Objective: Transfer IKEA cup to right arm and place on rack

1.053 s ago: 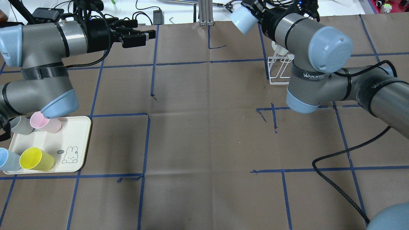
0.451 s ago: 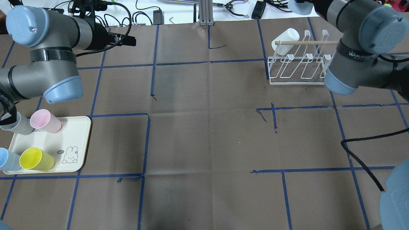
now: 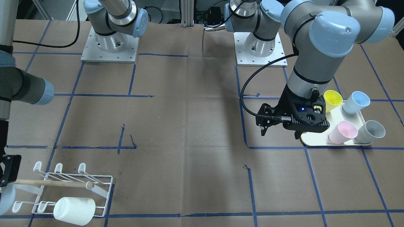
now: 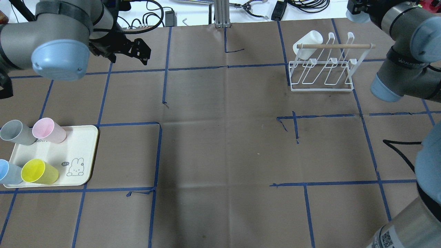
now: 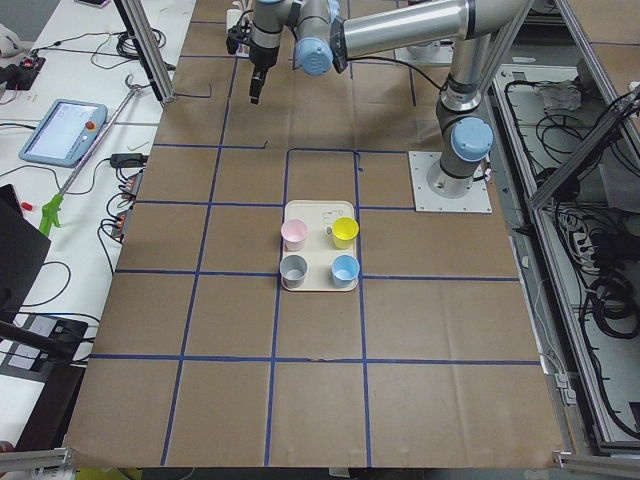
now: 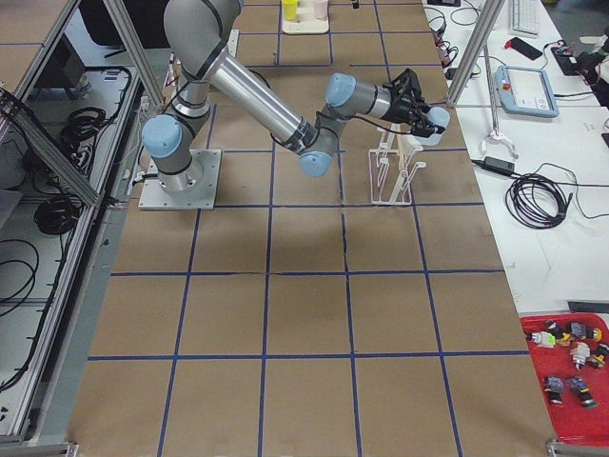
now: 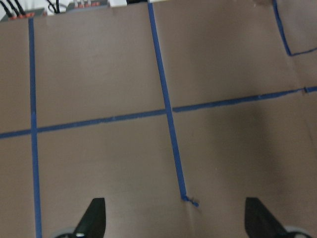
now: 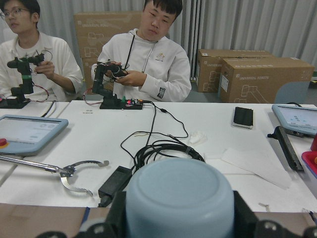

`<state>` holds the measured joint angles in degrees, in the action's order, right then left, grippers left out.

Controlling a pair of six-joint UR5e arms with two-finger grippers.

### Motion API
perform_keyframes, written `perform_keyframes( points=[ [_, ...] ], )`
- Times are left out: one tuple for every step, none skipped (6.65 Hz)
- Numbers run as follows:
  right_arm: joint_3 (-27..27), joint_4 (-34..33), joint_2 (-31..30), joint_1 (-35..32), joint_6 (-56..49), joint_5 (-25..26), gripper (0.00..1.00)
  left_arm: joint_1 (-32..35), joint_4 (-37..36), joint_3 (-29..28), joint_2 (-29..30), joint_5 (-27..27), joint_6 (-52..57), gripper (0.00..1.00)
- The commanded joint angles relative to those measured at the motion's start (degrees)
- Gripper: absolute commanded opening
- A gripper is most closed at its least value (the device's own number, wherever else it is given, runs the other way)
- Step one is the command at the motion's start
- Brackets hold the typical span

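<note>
Right end effector (image 8: 179, 214) grips blue cup (image 8: 178, 191); left end effector (image 7: 176, 219) spread, empty; I'd seat it mouth-down on a rack (image 4: 322, 89) prong (image 4: 331, 34) right of white cup (image 4: 307, 44).

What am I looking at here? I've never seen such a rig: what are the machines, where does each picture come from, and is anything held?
Two jointed robot arms stand at a paper-covered table, each ending in a two-finger claw. One camera looks down from behind the robot, one faces it across the table, two look along the table from its ends, and one rides on each wrist. The left claw is open and empty over bare table. The right claw grips a light-blue cup close to the white wire rack, where a white cup sits tilted on a prong. A cream tray holds a grey cup, a pink cup, a yellow cup and a second blue cup. The people in the right wrist picture are operators.
</note>
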<state>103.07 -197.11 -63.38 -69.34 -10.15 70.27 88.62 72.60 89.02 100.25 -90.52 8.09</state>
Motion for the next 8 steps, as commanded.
perform_keyframes(
  points=[
    [0.2, -3.3, 3.4, 1.5, -1.6, -0.1, 0.09, 0.3, 18.1, -6.1, -3.9, -0.8, -1.0, 1.00],
    [0.1, -3.8, 4.0, 1.4, -1.7, 0.0, 0.09, 0.3, 18.1, -5.0, -5.8, -0.6, -1.0, 1.00],
    [0.4, -6.4, 5.1, 1.0, -1.5, 0.0, 0.09, 0.1, 17.8, -3.9, -6.4, 0.0, -1.1, 1.00],
    [1.0, -6.8, 5.9, 0.8, -1.5, 0.0, 0.09, -0.3, 17.5, -3.0, -6.5, 0.1, -1.2, 0.99],
    [2.1, -7.6, 5.9, 0.8, -1.5, 0.0, 0.09, -0.6, 17.0, -2.2, -6.6, 0.1, -1.4, 0.99],
    [3.4, -8.3, 6.0, 0.7, -1.5, 0.0, 0.09, -0.7, 17.0, -1.5, -6.8, 0.1, -2.5, 0.99],
    [3.7, -8.3, 6.6, 0.7, -1.5, -0.1, 0.11, -0.7, 16.8, -0.6, -7.4, 0.1, -2.6, 0.99],
    [3.7, -8.3, 7.0, 0.6, -1.9, 0.2, 0.39, -0.7, 15.2, 0.6, -8.0, 0.1, -2.7, 0.99]
  ],
)
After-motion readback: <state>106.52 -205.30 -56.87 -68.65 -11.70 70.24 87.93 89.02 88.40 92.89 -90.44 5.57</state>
